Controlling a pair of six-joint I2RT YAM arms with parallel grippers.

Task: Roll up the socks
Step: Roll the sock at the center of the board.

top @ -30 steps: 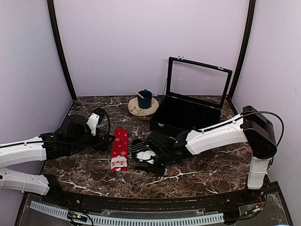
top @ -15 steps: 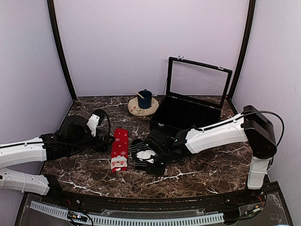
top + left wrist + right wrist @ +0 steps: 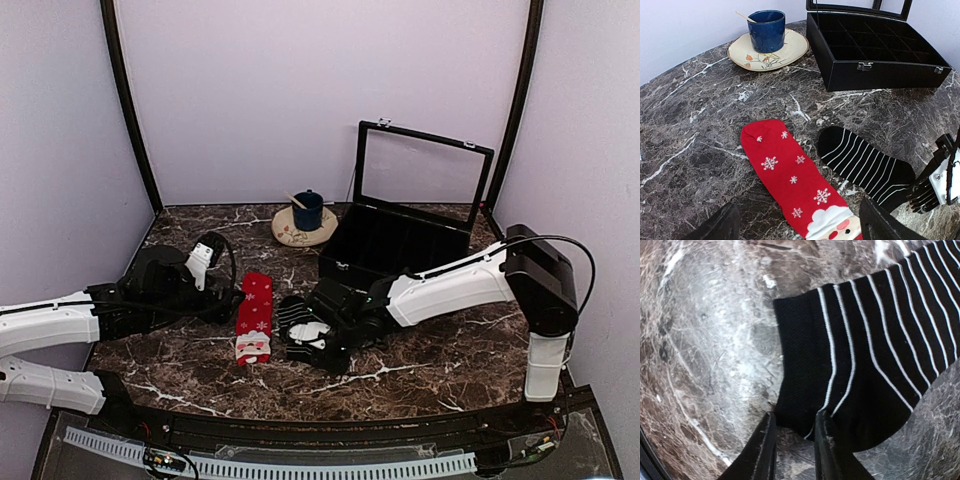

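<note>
The black sock with thin white stripes (image 3: pixel 870 355) lies flat in front of the black compartmented box (image 3: pixel 400 248), off its left corner. Its rounded toe points toward the box and its straight cuff points away. Just beside it on the side farther from the box lies the red sock with white snowflakes and a Santa face (image 3: pixel 792 177), also flat, toe toward the box and Santa end away. Both look like thin, limp knit: light, soft and easily creased. We expect them to slide on the polished stone and slump out of a loose roll unless the fabric is kept taut. We judge the cuff edge the best place to take hold, since a straight hem gives a firm start for rolling toward the toe. The right gripper (image 3: pixel 795 422) is there already. Its fingers are drawn nearly together over one corner of the striped cuff with fabric between them, so it appears to have the sock pinched. The left gripper (image 3: pixel 797 225) hovers beside the red sock, spread wide and holding nothing. Beyond the socks the dark marble tabletop (image 3: pixel 420 380) runs to the box, whose lid stands open. Left of the box sits a blue cup (image 3: pixel 766 31) on a cream floral saucer (image 3: pixel 790 52).
</note>
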